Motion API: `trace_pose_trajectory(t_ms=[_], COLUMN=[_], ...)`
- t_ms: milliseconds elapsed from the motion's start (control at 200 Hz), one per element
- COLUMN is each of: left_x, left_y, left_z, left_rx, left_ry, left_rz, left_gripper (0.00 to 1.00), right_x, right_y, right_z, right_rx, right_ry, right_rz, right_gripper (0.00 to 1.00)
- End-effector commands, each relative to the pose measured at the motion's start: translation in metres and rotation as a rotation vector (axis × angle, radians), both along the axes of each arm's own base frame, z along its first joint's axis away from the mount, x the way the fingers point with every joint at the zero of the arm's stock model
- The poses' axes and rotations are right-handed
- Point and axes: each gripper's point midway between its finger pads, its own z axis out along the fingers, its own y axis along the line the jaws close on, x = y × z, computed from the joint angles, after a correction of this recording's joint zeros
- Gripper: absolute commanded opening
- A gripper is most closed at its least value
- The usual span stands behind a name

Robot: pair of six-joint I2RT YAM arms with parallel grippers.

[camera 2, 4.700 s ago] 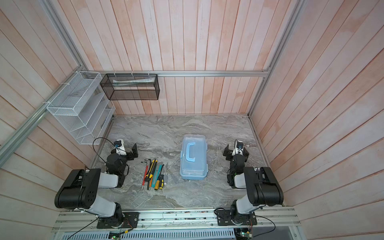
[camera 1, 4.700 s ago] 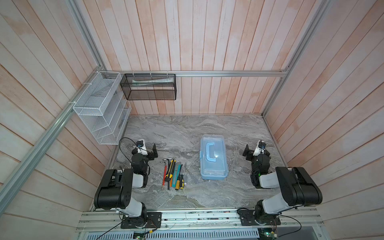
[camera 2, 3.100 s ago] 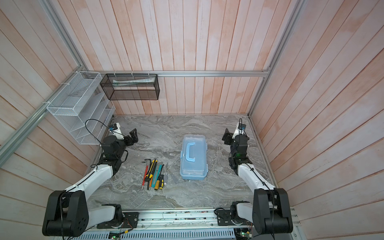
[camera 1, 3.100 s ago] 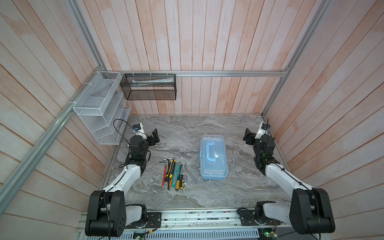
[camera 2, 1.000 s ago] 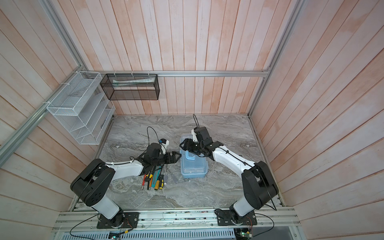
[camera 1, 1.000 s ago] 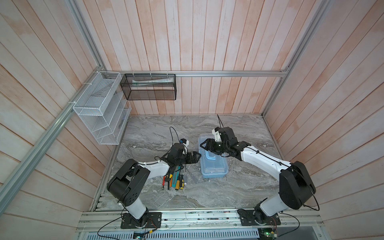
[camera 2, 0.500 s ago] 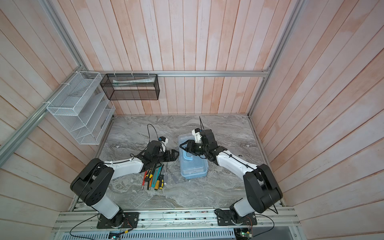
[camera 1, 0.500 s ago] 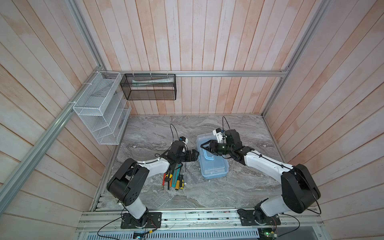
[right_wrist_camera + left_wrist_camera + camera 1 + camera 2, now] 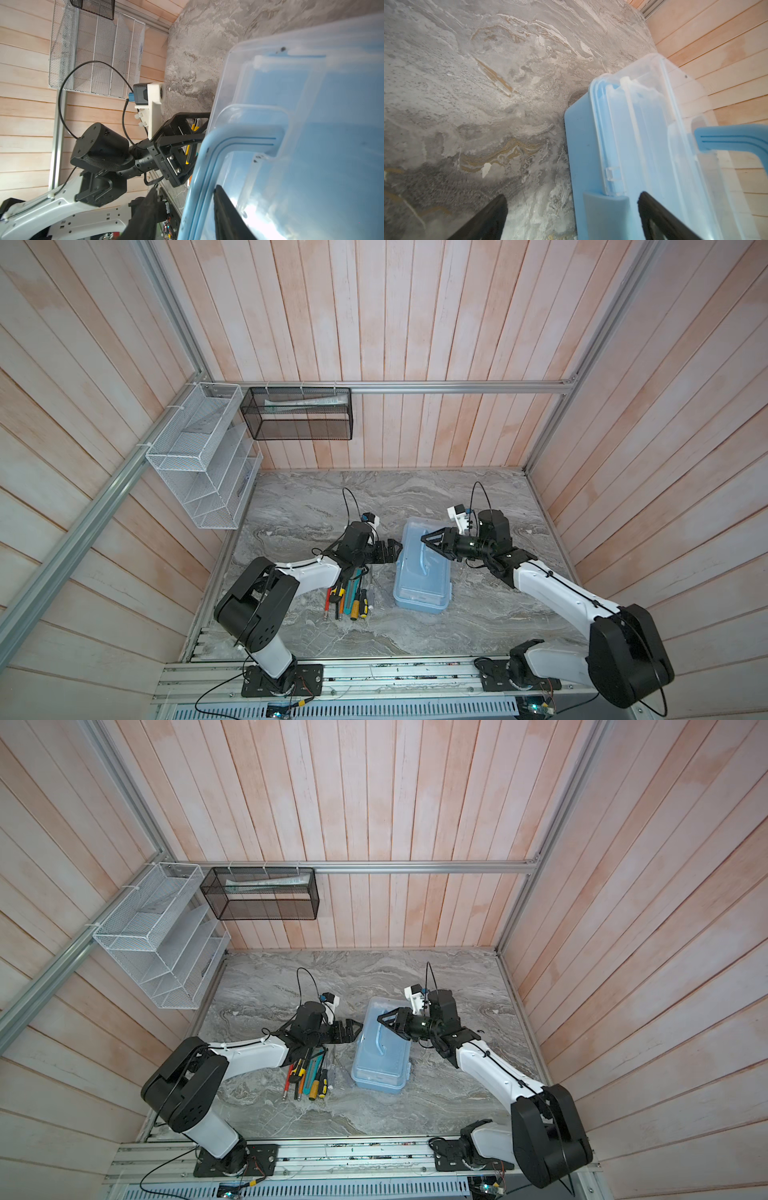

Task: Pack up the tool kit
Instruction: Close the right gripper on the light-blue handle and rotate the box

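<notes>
Nearest me in both top views, the loose tools [image 9: 348,599] [image 9: 307,1081] lie in a tight row on the desk [image 9: 478,626], just left of the tool box [image 9: 419,593] and partly under my left forearm. The light blue tool box sits at mid-desk, its long sides running away from me, with the clear lid [image 9: 382,1065] on top. I cannot tell whether that lid is fully seated. My left gripper [image 9: 392,551] is at the middle of the box's left long side. In the left wrist view, the left gripper [image 9: 572,197] has its fingers [image 9: 488,220] spread wide. One is over bare desk and the other over the lid's edge, with the box's rim and side latch [image 9: 605,204] between them, and they hold nothing. From the right, my right gripper [image 9: 428,542] reaches in over the lid's far half. The right wrist view shows the right gripper [image 9: 186,187] with its fingers partway apart on either side of the blue handle [image 9: 201,176]. Daylight shows between the outer finger and the handle, so they are not clamped on it. Beyond the box the desk runs bare to the back wall. A white wire rack [image 9: 199,464] hangs on the left wall above it. A black mesh basket [image 9: 297,414] is just beside the rack, on the back rail.
</notes>
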Motion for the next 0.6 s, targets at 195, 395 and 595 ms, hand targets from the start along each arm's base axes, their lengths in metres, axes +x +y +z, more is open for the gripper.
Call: trace_pose_trajectory(t_ms=[195, 395, 595], left_x=[-0.004, -0.006, -0.011], left_y=[-0.011, -0.011, -0.01], left_z=[0.008, 0.01, 0.011], left_rx=[-0.05, -0.054, -0.061], left_ry=[0.01, 0.015, 0.021], left_rz=[-0.026, -0.028, -0.028], left_gripper=[1.0, 1.0, 1.0], right_x=[0.0, 0.001, -0.007], right_y=[-0.016, -0.026, -0.022], right_z=[0.031, 0.026, 0.018], right_rx=[-0.178, -0.607, -0.903], right_ry=[-0.11, -0.086, -0.02], right_rz=[-0.025, -0.129, -0.151], right_gripper=[0.42, 0.51, 0.53])
